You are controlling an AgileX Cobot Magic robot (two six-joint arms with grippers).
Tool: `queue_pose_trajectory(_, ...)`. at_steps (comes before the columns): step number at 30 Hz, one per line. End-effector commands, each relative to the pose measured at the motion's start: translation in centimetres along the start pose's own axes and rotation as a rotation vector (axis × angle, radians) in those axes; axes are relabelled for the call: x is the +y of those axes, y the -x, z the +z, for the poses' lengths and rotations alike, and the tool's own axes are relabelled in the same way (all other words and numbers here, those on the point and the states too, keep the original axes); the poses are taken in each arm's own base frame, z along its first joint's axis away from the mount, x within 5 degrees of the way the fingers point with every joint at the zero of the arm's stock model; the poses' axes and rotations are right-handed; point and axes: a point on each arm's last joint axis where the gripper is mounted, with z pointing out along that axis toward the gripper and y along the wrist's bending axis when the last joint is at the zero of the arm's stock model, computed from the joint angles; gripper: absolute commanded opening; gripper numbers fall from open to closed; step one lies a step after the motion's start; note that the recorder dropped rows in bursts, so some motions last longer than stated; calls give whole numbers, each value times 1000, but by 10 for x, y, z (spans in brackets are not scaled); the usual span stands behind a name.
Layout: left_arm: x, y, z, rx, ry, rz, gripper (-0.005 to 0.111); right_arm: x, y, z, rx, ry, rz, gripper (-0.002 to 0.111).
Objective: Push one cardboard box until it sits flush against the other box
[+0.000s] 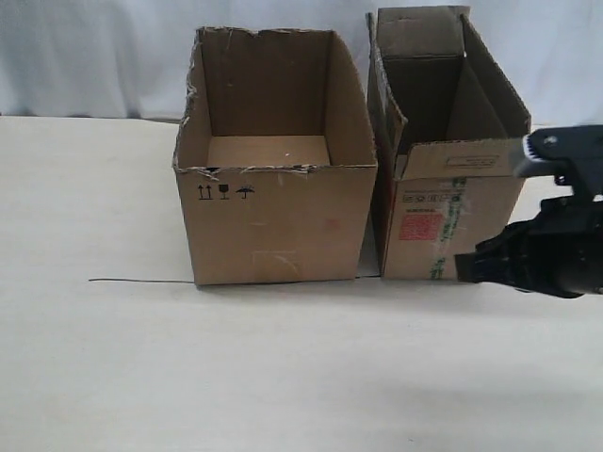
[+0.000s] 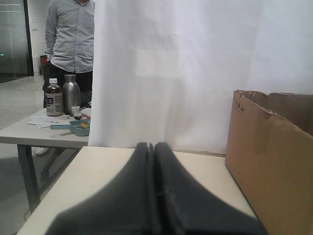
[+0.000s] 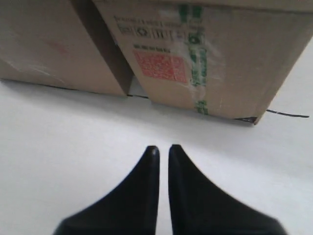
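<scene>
Right gripper (image 3: 163,149), nearest the lens, hovers empty over the table (image 1: 283,377) with fingers almost pressed together, a thin slit between them; the cardboard box (image 1: 443,226) stands ahead of its tips, red label facing it, a narrow gap parting it from the other box (image 1: 278,221) on its left. Two boxes and two grippers are present. Left gripper (image 2: 152,147), fingers pressed together, lies beyond the other box's far side, so the right arm is nearer.

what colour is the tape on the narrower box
Green-striped tape down the cardboard box; clearest in the right wrist view.
</scene>
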Motion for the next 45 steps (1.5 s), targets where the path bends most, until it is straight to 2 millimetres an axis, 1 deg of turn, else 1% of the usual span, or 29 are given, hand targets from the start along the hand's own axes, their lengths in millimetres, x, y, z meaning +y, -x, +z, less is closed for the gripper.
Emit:
queue_pose_trajectory(1,0,1,0,-15,-3,-2,0,4,-1,-41,-87,37,25,5)
queue_pose_trajectory(6,0,1,0,-15,-3,-2,0,4,2,-86,-265,43,22,5)
queue_pose_trajectory(8,0,1,0,-15,-3,-2,0,1,6,-100,-304,8,34,5)
queue_pose_trajectory(10,0,0,0,-11,-2,1,0,-5,12,-113,-327,-66,17,5)
queue_pose_trajectory(11,0,0,0,-5,-1,1,0,-12,18,-123,-339,-154,22,5)
queue_pose_trajectory(12,0,0,0,-5,-1,1,0,-16,21,-126,-341,-211,29,5)
queue_pose_trajectory(13,0,0,0,-5,-1,1,0,-24,27,-126,-343,-312,21,5)
queue_pose_trajectory(14,0,0,0,-5,-1,1,0,-29,29,-124,-343,-362,14,5)
queue_pose_trajectory(15,0,0,0,-5,-1,1,0,-37,34,-117,-332,-440,12,5)
queue_pose_trajectory(16,0,0,0,-5,-1,1,0,-43,36,-112,-316,-471,19,5)
queue_pose_trajectory(17,0,0,0,-5,-1,1,0,-54,40,-101,-295,-508,52,5)
queue_pose_trajectory(18,0,0,0,-5,-1,1,0,-62,43,-95,-289,-520,73,5)
queue_pose_trajectory(20,0,0,0,-5,-1,1,0,-96,48,-71,-270,-540,183,5)
queue_pose_trajectory(21,0,0,0,-5,-1,1,0,-106,47,-63,-257,-536,222,5)
queue_pose_trajectory(22,0,0,0,-5,-1,1,0,-122,44,-47,-219,-517,280,5)
queue_pose_trajectory(23,0,0,0,-5,-1,1,0,-130,42,-36,-196,-499,306,5)
queue_pose_trajectory(24,0,0,0,-5,-1,1,0,-141,41,-18,-149,-461,337,5)
queue_pose_trajectory(25,0,0,0,-5,-1,1,0,-145,42,-8,-118,-436,333,5)
queue_pose_trajectory(26,0,0,0,-5,-1,1,0,-151,46,11,-66,-386,312,5)
queue_pose_trajectory(28,0,0,0,-5,-1,1,0,-155,57,24,-51,-335,308,5)
queue_pose_trajectory(32,0,0,0,-5,-1,1,0,-164,82,39,-39,-267,307,5)
queue_pose_trajectory(34,0,0,0,-5,-1,1,0,-170,90,50,11,-239,305,5)
queue_pose_trajectory(36,0,0,0,-5,-1,1,0,-179,92,60,56,-209,347,5)
queue_pose_trajectory(37,0,0,0,-5,-1,-2,0,-187,93,65,74,-194,376,5)
queue_pose_trajectory(39,0,0,0,-5,-1,-2,0,-198,94,70,83,-145,423,5)
queue_pose_trajectory(42,0,0,0,-5,-1,-2,0,-216,89,79,77,-2,536,5)
queue_pose_trajectory(45,0,0,0,-5,-1,-2,0,-225,79,93,61,146,624,5)
